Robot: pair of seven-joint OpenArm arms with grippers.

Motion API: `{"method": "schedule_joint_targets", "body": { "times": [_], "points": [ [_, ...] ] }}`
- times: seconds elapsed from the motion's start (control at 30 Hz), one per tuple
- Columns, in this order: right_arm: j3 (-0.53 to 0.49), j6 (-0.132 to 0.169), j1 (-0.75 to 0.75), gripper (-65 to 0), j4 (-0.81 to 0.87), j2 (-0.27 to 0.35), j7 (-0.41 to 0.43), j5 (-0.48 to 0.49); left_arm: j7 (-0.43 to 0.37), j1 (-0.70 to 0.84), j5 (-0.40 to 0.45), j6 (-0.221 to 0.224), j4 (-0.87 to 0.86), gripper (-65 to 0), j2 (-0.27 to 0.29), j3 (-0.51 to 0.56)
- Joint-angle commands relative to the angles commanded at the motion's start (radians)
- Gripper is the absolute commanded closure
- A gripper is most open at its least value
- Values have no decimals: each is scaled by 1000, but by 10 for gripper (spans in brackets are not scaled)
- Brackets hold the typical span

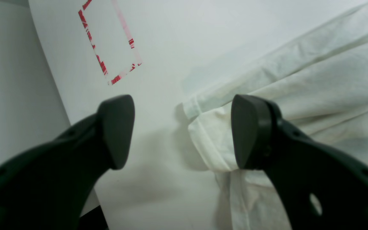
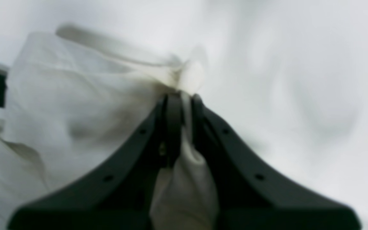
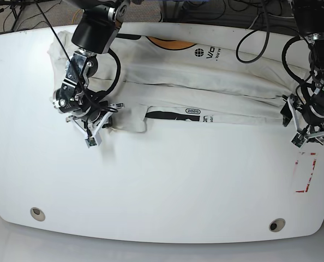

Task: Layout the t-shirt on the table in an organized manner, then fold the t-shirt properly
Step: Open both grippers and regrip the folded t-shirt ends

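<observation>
My left gripper is open wide, low at the right of the base view. My right gripper is pinched nearly closed, left of the middle there, its arm reaching down from the top.

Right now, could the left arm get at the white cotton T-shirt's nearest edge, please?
Probably yes: the left gripper is open and seems empty, and nothing visible blocks it from the white T-shirt.

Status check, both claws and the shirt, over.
Left claw open over shirt's edge, not gripping. Right claw shut on shirt cloth. T-shirt rumpled in lengthwise folds, print partly hidden. No obstruction seen near either claw.
</observation>
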Motion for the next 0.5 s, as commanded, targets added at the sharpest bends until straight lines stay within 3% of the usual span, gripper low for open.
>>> {"method": "schedule_joint_targets", "body": {
  "times": [0.13, 0.23, 0.37, 0.5],
  "points": [
    [0, 0, -23, -2, 106, -15, -25, 2, 0, 0, 0, 0, -2, -446, 14, 3],
    [0, 0, -31, -2, 183, -28, -91, 34, 0, 0, 2, 0, -2, -446, 28, 3],
    [0, 0, -57, -2, 308, -23, -264, 163, 0, 6, 2, 0, -2, -446, 34, 3],
    [0, 0, -101, -2, 390, 12, -376, 305, 0, 18, 2, 0, -2, -446, 34, 6]
  ]
}}
